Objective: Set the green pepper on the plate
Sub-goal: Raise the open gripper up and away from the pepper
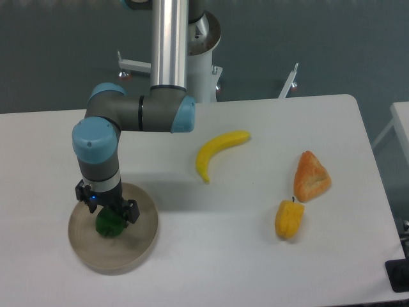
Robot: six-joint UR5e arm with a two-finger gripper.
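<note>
Camera view: the tool (pixel 107 214) points straight down over the plate (pixel 137 246) at the surface's 8 o'clock area. Whether its fingers grip or stand apart cannot be determined; the wrist body hides them. The green pepper (pixel 108 224) sits on the plate directly beneath the tool, touching or just below it. The plate rests on the white surface (pixel 223 256). A banana (pixel 216 152) lies near the centre. At 4 o'clock, a yellow-orange pepper (pixel 289 219) lies just beside an orange pastry-like wedge (pixel 311 176).
</note>
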